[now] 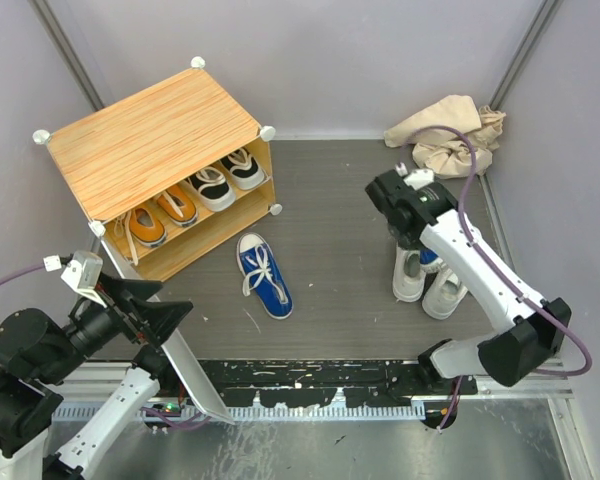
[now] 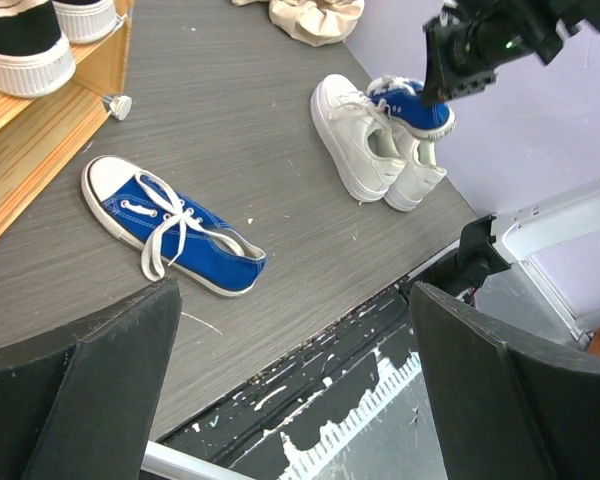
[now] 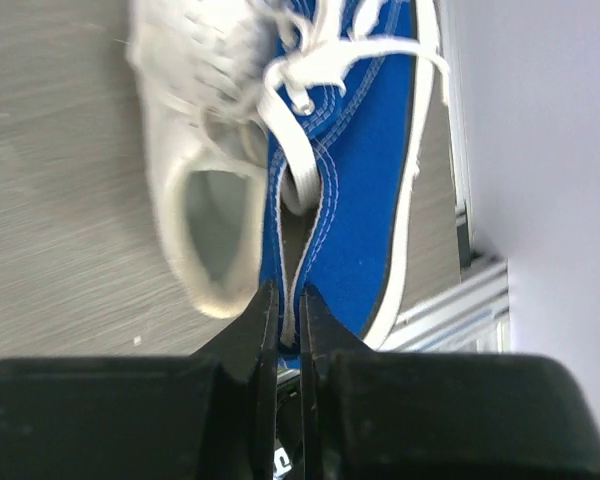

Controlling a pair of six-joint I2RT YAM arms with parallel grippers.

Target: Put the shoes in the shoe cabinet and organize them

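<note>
the right gripper (image 3: 290,300) is pinched almost shut on the heel edge of a blue shoe (image 3: 365,170), blue fabric squeezed between its 2 dark fingers, the toe and white laces pointing away from it. just below and to the left of that gripper lies the white pair (image 2: 365,140), side by side; whether the held shoe rests on them or hangs free, i cannot tell. close on the gripper's right rises a pale lilac wall (image 1: 565,150), and beyond it, in the far corner, slumps a beige cloth bag (image 1: 450,135). well off to its left, the second blue shoe (image 2: 170,225) lies alone on the table (image 1: 350,240), a dark grey wood-grain surface with small pale flecks. the left gripper (image 2: 295,295) stands wide apart and holds nothing, over a black rail (image 1: 310,380) scuffed with white along the table's near edge; the loose blue shoe is ahead of it. ahead and to its left stands the shoe cabinet (image 1: 150,140), striped orange-tan top, white corner knobs, with the orange pair (image 1: 160,215) and the black pair (image 1: 225,178) in a row inside.
</note>
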